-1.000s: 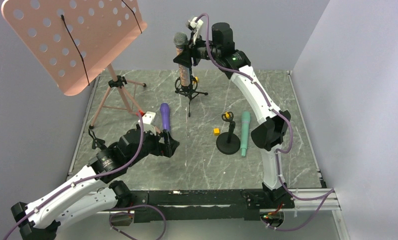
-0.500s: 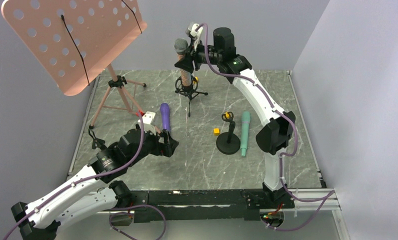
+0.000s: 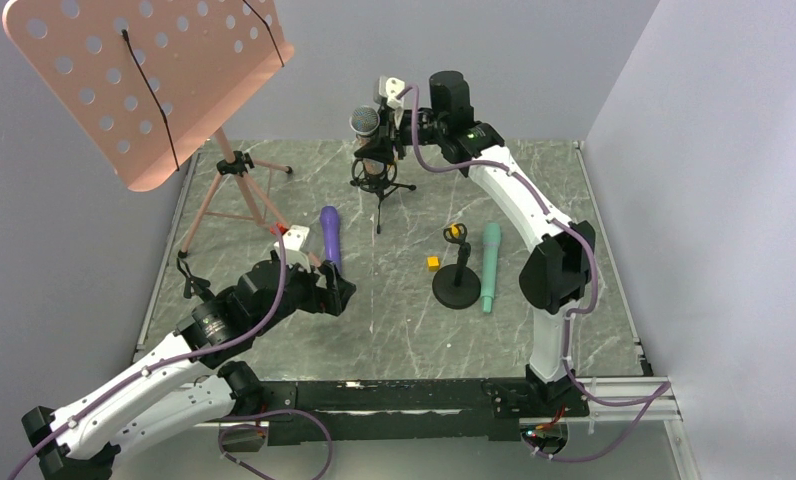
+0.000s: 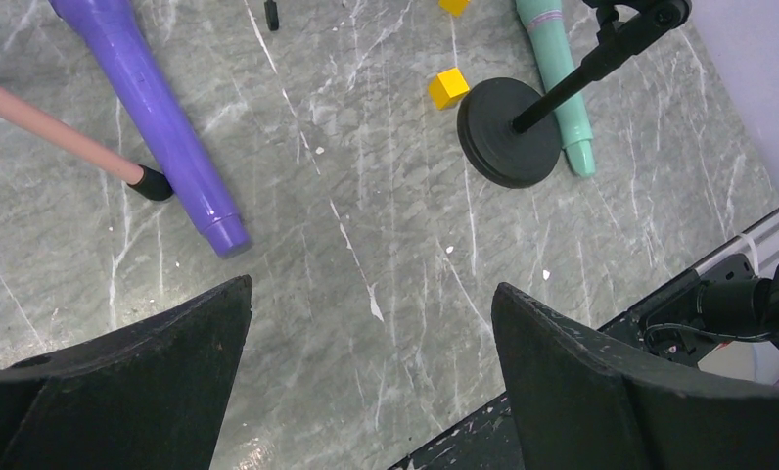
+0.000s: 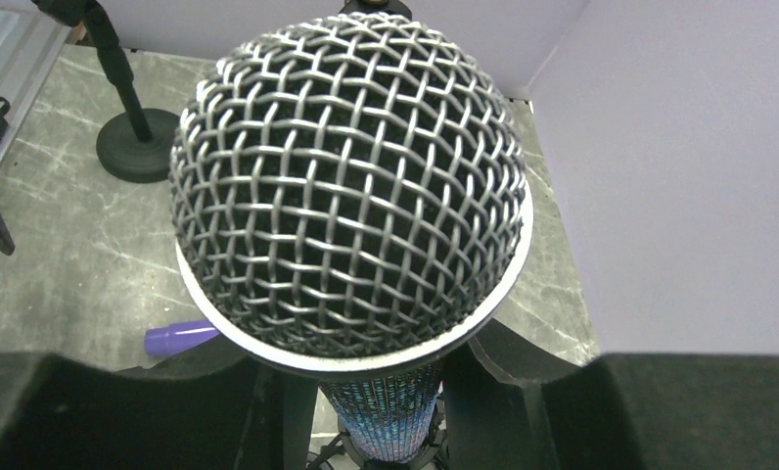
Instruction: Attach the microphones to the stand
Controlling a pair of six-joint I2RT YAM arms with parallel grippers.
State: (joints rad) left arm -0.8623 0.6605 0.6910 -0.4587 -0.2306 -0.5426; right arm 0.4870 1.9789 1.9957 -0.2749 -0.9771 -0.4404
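Observation:
My right gripper (image 3: 376,152) is shut on the glittery silver-pink microphone (image 3: 365,123) and holds it upright at the small black tripod stand (image 3: 380,186) at the back. In the right wrist view the grey mesh head (image 5: 351,186) fills the frame, and the fingers (image 5: 508,392) clasp the glitter body (image 5: 386,421), whose lower end meets the stand's clip. The purple microphone (image 3: 330,235) lies on the table just beyond my open, empty left gripper (image 3: 336,290). The mint green microphone (image 3: 489,265) lies beside a round-base stand (image 3: 457,272). The left wrist view shows the purple microphone (image 4: 156,122), the green microphone (image 4: 559,78) and the round-base stand (image 4: 508,147).
A pink music stand (image 3: 149,80) on a tripod stands at the back left; one of its legs (image 4: 53,132) touches down beside the purple microphone. A yellow cube (image 3: 433,263) lies left of the round-base stand. Grey walls close in the back and right.
My right gripper has lowered the glittery microphone straight down toward the tripod stand. The left arm has hardly moved.

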